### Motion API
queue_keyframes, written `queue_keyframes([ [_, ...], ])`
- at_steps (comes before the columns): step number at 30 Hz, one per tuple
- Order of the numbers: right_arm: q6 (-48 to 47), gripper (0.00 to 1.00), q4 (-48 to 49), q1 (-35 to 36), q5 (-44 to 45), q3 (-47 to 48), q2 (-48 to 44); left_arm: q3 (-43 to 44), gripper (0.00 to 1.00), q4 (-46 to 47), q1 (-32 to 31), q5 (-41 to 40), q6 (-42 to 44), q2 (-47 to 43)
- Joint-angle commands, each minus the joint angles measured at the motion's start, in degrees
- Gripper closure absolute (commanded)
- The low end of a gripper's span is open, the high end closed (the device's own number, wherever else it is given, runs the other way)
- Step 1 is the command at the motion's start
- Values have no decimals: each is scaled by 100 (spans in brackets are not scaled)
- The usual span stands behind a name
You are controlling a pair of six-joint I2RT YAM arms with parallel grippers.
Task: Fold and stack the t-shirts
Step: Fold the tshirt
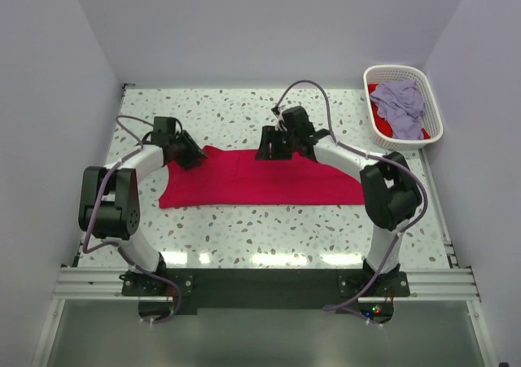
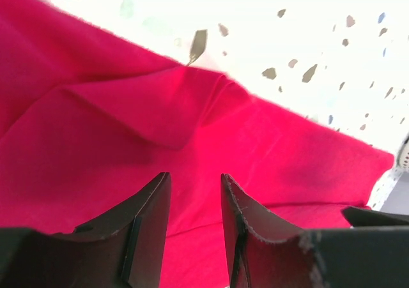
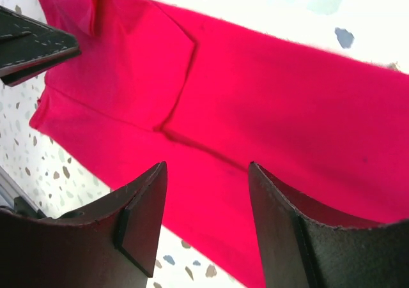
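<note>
A crimson red t-shirt [image 1: 260,184] lies folded into a long band across the middle of the table. My left gripper [image 1: 189,153] hovers over its far left corner, open and empty, with red cloth [image 2: 192,115] below the jaws. My right gripper [image 1: 273,146] is over the band's far edge near the middle, open and empty above the cloth [image 3: 268,109]. A lavender t-shirt [image 1: 399,98] lies crumpled on top of another red one [image 1: 403,127] in the basket.
The white slotted basket [image 1: 433,111] stands at the far right corner of the speckled table [image 1: 244,233]. The left gripper's finger [image 3: 32,42] shows at the upper left of the right wrist view.
</note>
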Motion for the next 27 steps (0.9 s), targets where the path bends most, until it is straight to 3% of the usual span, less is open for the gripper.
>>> queue_keyframes([
  [1, -96, 43, 366, 92, -139, 532, 355, 347, 59, 460, -53, -99, -311, 118],
  [13, -26, 43, 595, 259, -289, 1552, 1594, 119, 58, 635, -79, -573, -672, 232],
  [27, 71, 43, 595, 303, -473, 2159, 2219, -21, 57, 653, -97, -626, -777, 304],
])
